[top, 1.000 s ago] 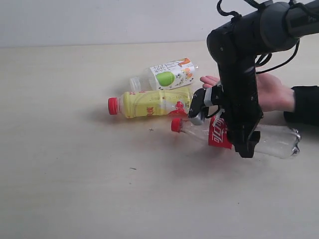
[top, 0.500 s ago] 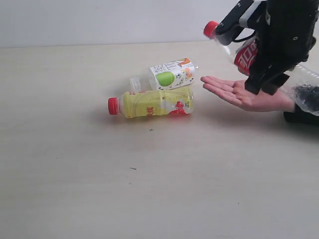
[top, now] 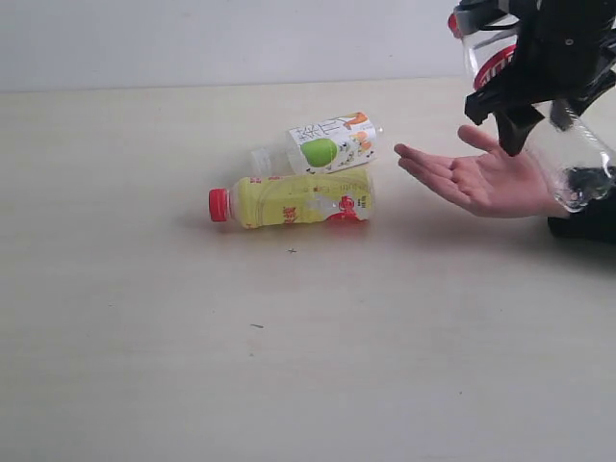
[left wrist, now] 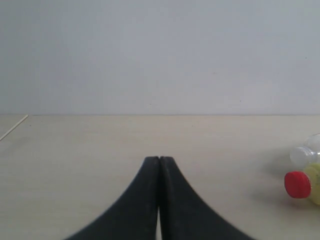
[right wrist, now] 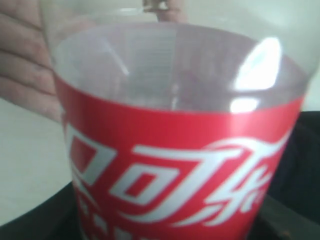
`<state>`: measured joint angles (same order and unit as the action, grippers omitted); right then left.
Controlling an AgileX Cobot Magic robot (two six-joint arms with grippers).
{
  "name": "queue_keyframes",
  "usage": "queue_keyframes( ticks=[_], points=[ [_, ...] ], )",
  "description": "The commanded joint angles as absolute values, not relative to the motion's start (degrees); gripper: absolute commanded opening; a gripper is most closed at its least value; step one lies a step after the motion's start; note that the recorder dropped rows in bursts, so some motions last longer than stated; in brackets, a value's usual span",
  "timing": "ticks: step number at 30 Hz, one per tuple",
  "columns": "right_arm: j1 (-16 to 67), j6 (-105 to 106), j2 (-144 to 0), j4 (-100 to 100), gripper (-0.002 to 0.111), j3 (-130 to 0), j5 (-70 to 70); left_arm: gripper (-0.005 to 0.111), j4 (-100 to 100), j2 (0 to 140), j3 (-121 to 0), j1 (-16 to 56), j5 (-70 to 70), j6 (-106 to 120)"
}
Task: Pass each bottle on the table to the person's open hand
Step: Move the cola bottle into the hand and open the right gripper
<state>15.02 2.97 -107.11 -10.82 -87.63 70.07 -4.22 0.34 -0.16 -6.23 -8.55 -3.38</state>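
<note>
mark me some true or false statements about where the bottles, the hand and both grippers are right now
1. The right gripper holds the Coca-Cola bottle in the air above the open hand. True.
2. The yellow bottle stands upright on the table. False: it lies on its side.
3. The left gripper is open. False: it is shut and empty.
4. The green-apple bottle lies beside the yellow bottle, on its far side in the exterior view. True.
5. A bottle rests in the open hand. False: its palm is bare.
</note>
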Motion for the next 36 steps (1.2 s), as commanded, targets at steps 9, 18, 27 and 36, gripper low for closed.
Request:
queue_keyframes(
  ticks=[9,18,27,36],
  points=[
    [14.72,2.67,-118.14,-2.07,0.000,-94.98,69.96,0.002,-4.34,0.00,0.00,-6.27,-8.41,-3.45],
    [14.72,2.42,-118.50,-1.35,0.000,-95.07,69.96,0.002,-4.34,0.00,0.00,-6.27,-8.41,-3.45],
    [14.72,3.06,-113.37,-2.23,0.000,-91.04,69.96,0.002,-4.34,0.00,0.00,-6.27,-8.41,-3.45],
    [14.72,3.06,-114.94,-5.13,0.000,-88.25,69.96,0.002,-4.34,0.00,0.00,-6.27,-8.41,-3.45]
  ],
)
